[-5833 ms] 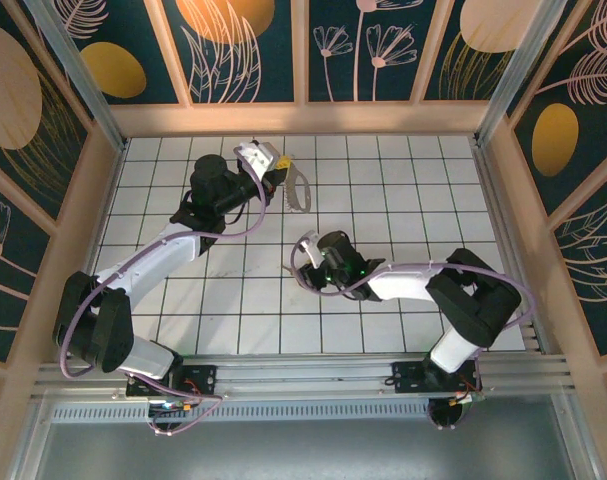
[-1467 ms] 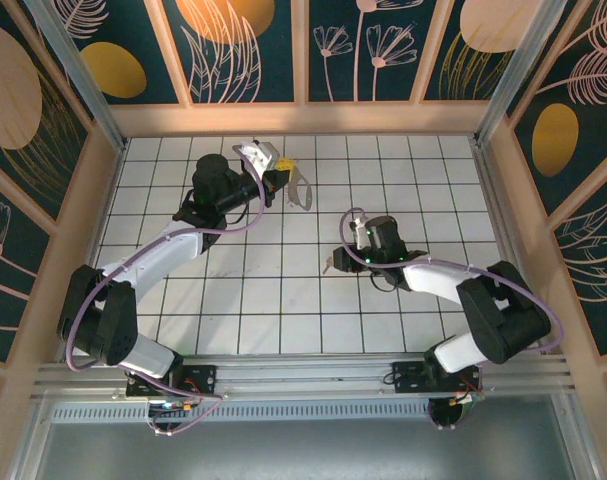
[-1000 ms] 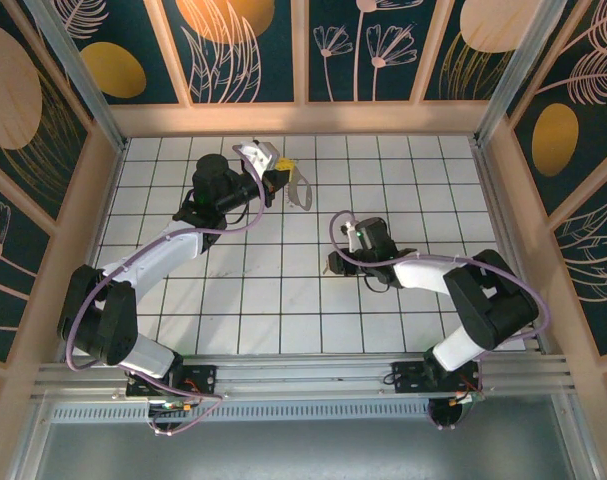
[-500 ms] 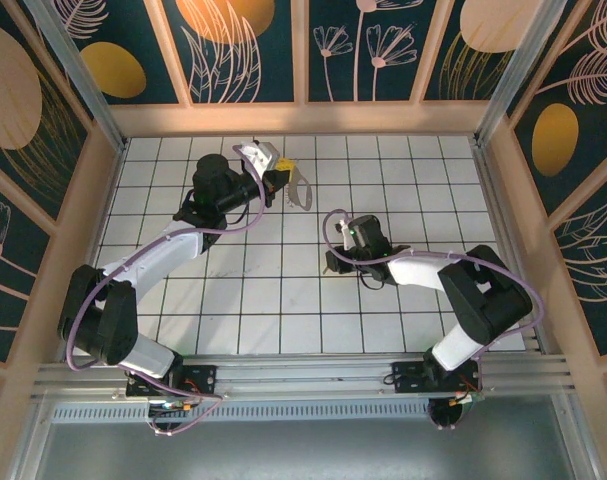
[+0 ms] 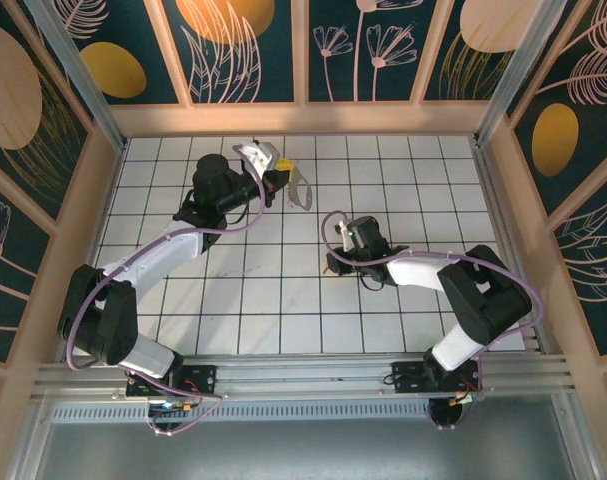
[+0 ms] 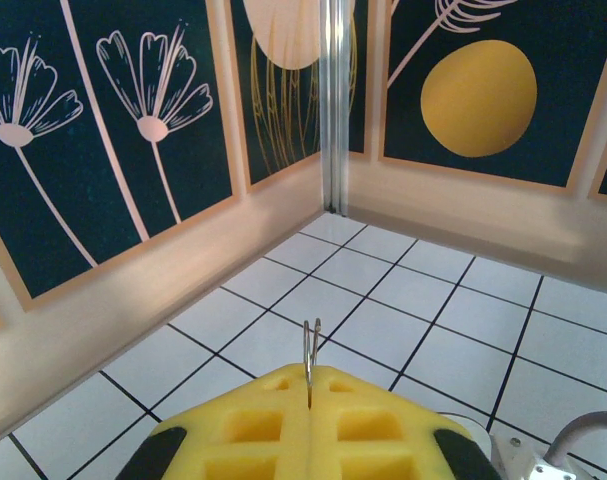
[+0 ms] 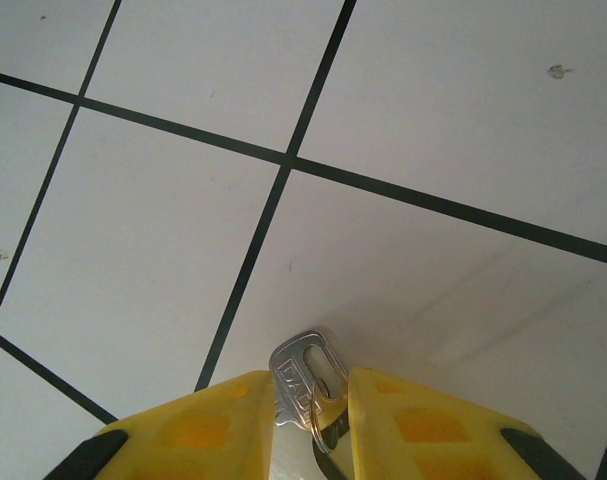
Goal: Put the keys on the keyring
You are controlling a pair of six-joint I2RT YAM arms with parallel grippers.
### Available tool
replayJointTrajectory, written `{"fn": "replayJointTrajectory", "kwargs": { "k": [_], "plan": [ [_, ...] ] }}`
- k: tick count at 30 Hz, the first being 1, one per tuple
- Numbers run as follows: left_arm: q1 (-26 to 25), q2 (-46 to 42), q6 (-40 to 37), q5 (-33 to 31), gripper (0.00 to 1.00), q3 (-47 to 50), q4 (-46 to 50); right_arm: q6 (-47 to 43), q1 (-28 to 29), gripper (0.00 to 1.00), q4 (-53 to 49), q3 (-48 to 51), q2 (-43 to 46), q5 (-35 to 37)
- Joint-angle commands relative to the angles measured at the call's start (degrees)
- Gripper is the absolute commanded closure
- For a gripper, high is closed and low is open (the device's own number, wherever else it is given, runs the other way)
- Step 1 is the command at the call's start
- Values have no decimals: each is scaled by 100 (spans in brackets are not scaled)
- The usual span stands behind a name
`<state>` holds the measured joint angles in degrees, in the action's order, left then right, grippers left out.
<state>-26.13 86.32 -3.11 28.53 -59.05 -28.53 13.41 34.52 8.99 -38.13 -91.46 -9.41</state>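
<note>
1. Key (image 7: 305, 372): thin, stiff, light, likely slick metal, on worktop (image 7: 433, 130); right gripper (image 7: 311, 392) is part open around its head, jaws narrow.
2. Ring (image 6: 310, 345): stiff wire, clamped upright in tightly closed left gripper (image 6: 310, 400).

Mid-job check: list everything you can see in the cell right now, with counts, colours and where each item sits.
key: one seen, silvery, on a white tile, between the right gripper's yellow fingers
keyring: one, silvery wire, hanging from the left gripper above the far tiles
metal ring: one, silvery, on the key at the right gripper
table: one, white tiles with black grid lines
walls: dark teal panels with pale flowers and orange discs, tan frames, on three sides
left gripper: yellow pads, shut on the keyring
right gripper: yellow pads, down at the tile, part open around the key
</note>
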Motion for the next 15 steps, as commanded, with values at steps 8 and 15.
{"fn": "replayJointTrajectory", "kwargs": {
  "k": [8,15],
  "plan": [
    [47,16,75,150,100,-177,-355,-93,40,78,-110,1,-107,119],
    [47,7,87,146,100,-173,-366,-93,39,81,-95,56,-84,97]
  ]
}}
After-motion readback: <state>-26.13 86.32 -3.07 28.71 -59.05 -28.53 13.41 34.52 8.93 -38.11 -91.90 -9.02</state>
